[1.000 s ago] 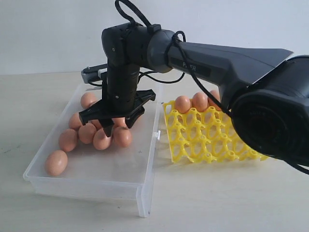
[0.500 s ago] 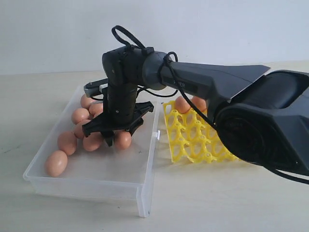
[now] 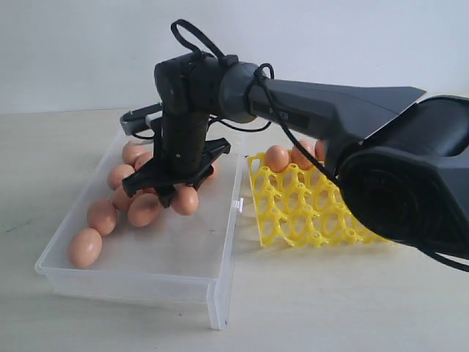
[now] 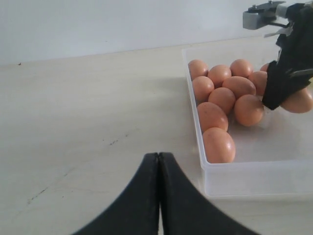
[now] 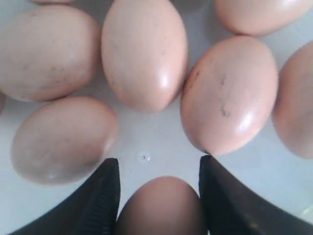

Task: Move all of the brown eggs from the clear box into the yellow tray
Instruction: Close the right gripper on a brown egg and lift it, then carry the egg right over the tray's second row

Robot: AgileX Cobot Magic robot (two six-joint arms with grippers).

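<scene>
In the exterior view my right gripper (image 3: 173,195) hangs low inside the clear box (image 3: 132,277), over a cluster of several brown eggs (image 3: 144,210). The right wrist view shows the right gripper (image 5: 159,161) shut on one brown egg (image 5: 160,205), which fills the gap between both fingers. The same egg (image 3: 185,199) shows under the gripper in the exterior view. Other eggs (image 5: 145,54) lie on the box floor just beyond the fingertips. The yellow tray (image 3: 308,213) stands right of the box with three eggs (image 3: 277,158) showing along its far row. My left gripper (image 4: 159,154) is shut and empty, above the table outside the box (image 4: 254,176).
A single egg (image 3: 86,246) lies apart near the box's front left corner. The box's white clasp (image 3: 238,206) faces the tray. The right arm's large dark body (image 3: 410,176) covers the tray's right part. A pale wall stands behind the table.
The right gripper's jaws have narrowed onto one egg. Gripper and egg now sit slightly higher than half a second ago. The left gripper shows no earlier view.
</scene>
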